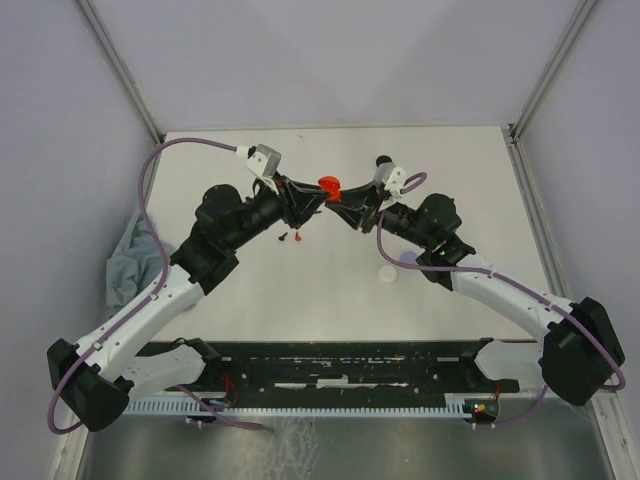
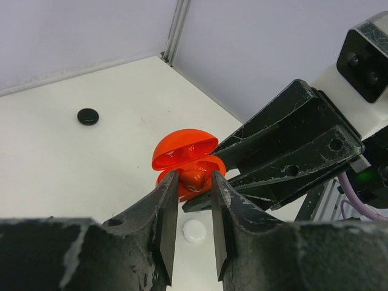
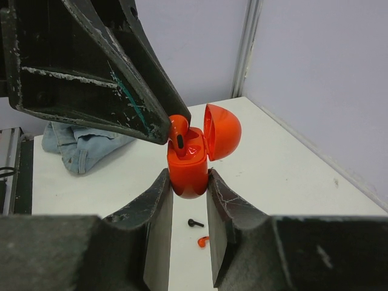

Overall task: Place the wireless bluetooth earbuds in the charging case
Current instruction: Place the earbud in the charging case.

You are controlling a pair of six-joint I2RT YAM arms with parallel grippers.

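One red stemmed earbud (image 3: 178, 130) at the left end effector (image 2: 194, 185), grip unclear, should drop straight into the open red clamshell case (image 2: 182, 148) clamped by the right end effector (image 3: 188, 182).

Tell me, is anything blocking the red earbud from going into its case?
Nothing visible. The right gripper holds the case with its lid swung open, and the earbud, at the tip of the left gripper, is right at the case's mouth.

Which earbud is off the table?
The red earbud at the open red case; the black earbud and second red earbud lie on the table.
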